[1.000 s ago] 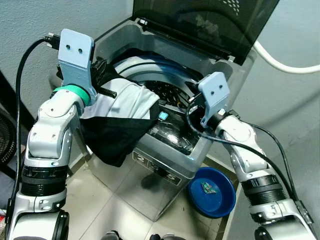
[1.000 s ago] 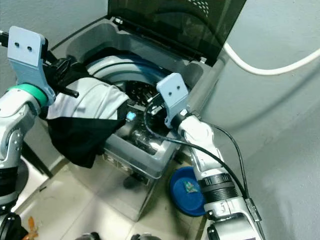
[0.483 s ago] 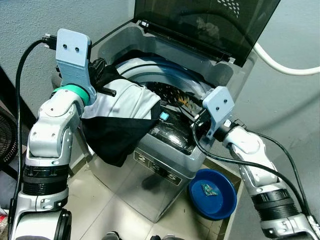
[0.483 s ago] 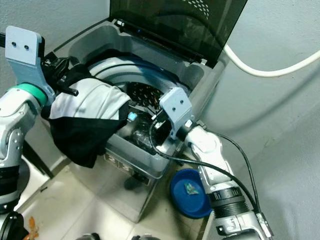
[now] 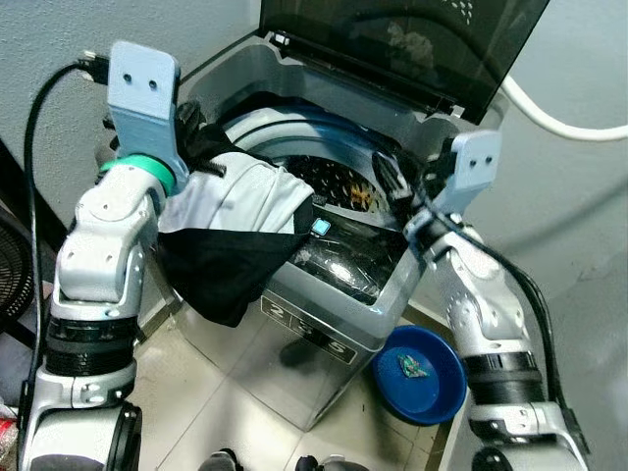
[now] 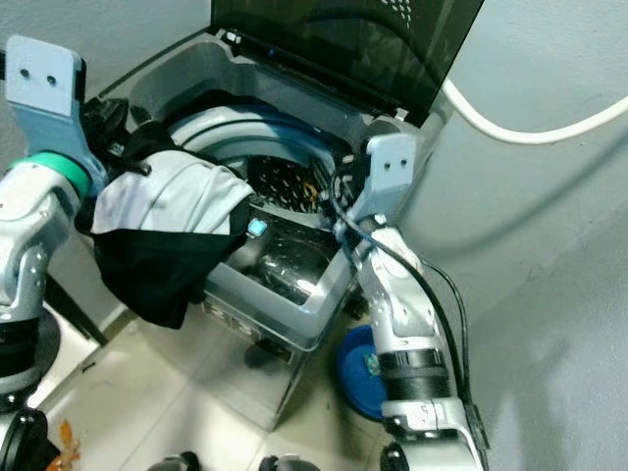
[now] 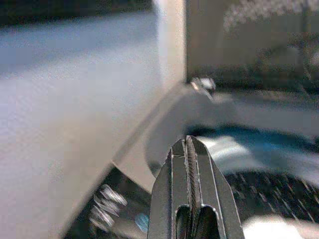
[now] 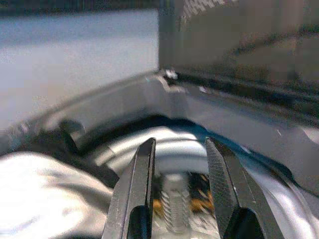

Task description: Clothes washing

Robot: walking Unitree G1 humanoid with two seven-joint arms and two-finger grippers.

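Note:
A top-loading washing machine [image 5: 334, 306] stands with its dark lid [image 5: 392, 39] raised. A white and black garment [image 5: 240, 211] lies draped over its left front rim, the black part hanging down outside. My left gripper [image 7: 189, 145] is at the machine's left rim beside the garment, fingers shut with nothing seen between the tips. My right gripper [image 8: 178, 145] is open, held above the right side of the drum [image 5: 339, 182], pointing in across the tub. Dark clothes with orange bits lie inside the drum.
A blue basin [image 5: 417, 378] sits on the tiled floor by the machine's right front corner, under my right arm. A white hose [image 5: 564, 126] runs along the grey wall behind. A dark fan [image 5: 10, 265] stands at the far left.
My right arm has risen slightly, turning its gripper above the drum's right side. The left arm has risen slightly and the garment has stayed put.

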